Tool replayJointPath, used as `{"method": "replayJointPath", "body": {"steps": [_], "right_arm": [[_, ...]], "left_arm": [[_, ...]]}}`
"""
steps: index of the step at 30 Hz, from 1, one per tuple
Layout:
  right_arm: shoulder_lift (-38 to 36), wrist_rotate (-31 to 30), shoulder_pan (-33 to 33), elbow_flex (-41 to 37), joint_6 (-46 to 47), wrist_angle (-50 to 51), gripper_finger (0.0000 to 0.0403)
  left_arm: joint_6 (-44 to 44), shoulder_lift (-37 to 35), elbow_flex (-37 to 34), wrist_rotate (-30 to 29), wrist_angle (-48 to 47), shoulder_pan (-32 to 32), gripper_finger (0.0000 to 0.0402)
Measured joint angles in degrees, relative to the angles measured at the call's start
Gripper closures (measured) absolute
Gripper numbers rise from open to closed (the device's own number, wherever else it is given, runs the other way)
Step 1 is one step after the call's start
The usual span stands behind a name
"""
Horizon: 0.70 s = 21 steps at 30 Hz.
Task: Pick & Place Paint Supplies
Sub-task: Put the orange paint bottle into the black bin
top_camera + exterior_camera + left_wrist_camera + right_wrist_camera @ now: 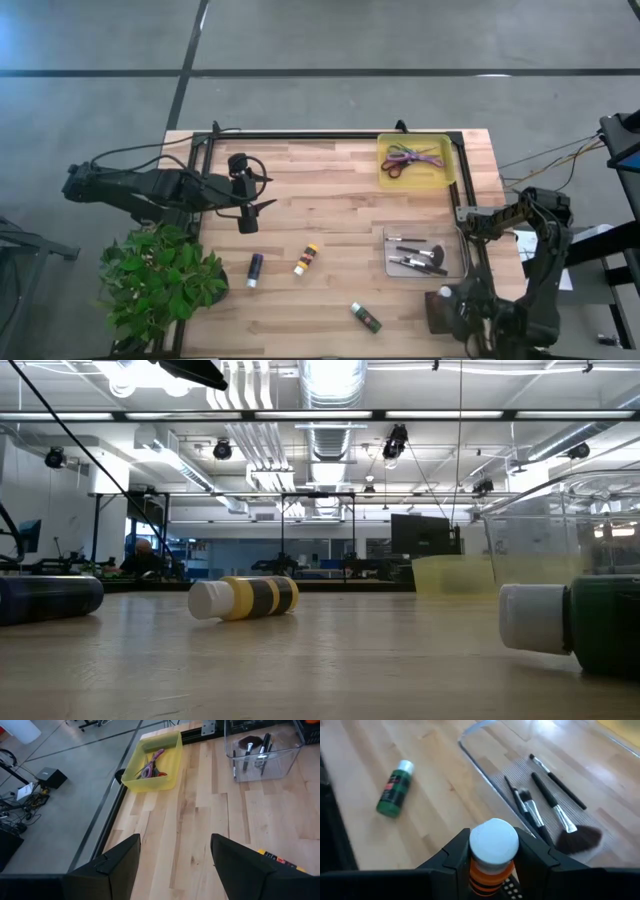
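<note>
Clamped in right pincer (pixel 492 865), near clear tray (pixel 455 272): orange tube (pixel 492 862), round white cap. Left pincer (pixel 175 865) agape, empty, over wood-plank counter (pixel 330 190). Scattered cylinders: green (pixel 395 787), yellow (pixel 306 259), purple (pixel 255 268).

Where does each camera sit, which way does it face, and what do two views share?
High view: overhead, looking down; both arms show over the wooden table.
Low view: tabletop level, facing the room; the left gripper's tip shows.
Left wrist view: over the open left gripper, facing the yellow plastic tray.
Right wrist view: behind the right gripper, shut on an orange white-capped paint bottle.
Shared: green white-capped paint bottle.
</note>
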State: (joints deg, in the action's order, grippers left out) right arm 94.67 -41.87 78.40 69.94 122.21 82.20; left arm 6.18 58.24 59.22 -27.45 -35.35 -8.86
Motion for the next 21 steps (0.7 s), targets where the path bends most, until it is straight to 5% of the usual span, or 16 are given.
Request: {"method": "replayJointPath", "body": {"steps": [21], "right_arm": [[-0.8, 3.3, -0.1, -6.7, 2.4, -8.7, 0.0292]], "left_arm": [[0.0, 0.0, 0.0, 0.0, -0.5, 0.0, 0.0154]]}}
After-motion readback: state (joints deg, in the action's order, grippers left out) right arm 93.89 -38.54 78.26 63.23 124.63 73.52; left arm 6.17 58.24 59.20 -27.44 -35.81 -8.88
